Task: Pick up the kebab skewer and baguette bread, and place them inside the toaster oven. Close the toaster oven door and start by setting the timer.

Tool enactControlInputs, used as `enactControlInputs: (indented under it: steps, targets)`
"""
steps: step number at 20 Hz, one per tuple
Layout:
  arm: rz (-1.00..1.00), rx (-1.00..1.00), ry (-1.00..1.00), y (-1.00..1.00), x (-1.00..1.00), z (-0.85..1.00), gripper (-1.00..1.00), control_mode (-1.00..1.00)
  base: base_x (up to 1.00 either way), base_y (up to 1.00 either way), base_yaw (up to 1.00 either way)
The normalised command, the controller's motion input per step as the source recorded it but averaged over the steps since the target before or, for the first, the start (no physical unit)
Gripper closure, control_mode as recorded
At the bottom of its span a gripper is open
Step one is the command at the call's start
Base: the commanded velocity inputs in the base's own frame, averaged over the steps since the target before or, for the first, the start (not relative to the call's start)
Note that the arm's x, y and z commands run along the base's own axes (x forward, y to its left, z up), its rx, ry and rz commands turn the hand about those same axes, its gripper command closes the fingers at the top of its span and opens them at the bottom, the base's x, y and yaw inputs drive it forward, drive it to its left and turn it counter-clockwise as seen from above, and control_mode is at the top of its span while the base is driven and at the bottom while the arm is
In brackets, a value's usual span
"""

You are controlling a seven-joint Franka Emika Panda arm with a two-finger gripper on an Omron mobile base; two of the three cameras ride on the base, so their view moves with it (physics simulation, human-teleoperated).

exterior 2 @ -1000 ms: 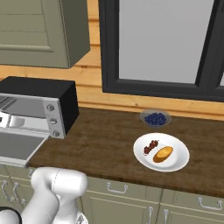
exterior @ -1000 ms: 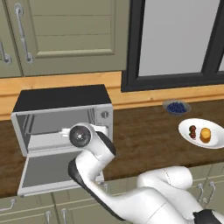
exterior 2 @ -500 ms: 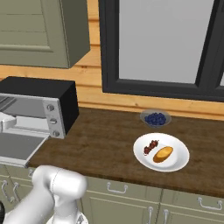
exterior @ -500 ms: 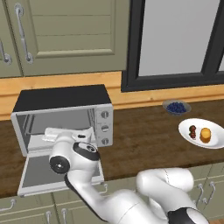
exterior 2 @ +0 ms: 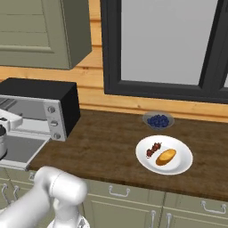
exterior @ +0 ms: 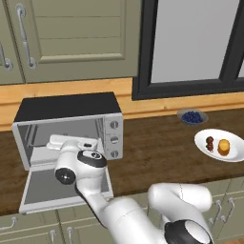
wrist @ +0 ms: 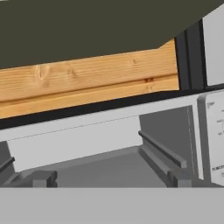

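Pincer (wrist: 109,178) wide open, empty; facing toaster oven (exterior: 71,121) cavity | kebab skewer (exterior 2: 154,149), baguette bread (exterior 2: 166,156) close together

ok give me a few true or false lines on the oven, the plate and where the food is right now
1. The oven door hangs open. True.
2. The skewer lies inside the oven. False: it is on the plate, beside the baguette.
3. The bowl of berries stands behind the plate, nearer the window. True.
4. The tool holds the baguette. False: the baguette is on the plate, far from the arm, which is at the oven.
5. The oven's knobs run down its right side. True.
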Motion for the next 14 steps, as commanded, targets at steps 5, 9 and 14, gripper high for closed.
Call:
enactControlInputs:
  steps: [5,9,14]
  targets:
    - [0.00,0.00,0.00,0.08,0.28,-0.05,-1.00,-1.00,0.00,0.00,0.00]
    - [0.00,0.00,0.03,0.00,0.27,-0.10,-1.00,-1.00,0.00,0.00,0.00]
    - [0.00,0.00,0.05,0.00,0.14,-0.18,-1.00,-1.00,0.00,0.00,0.00]
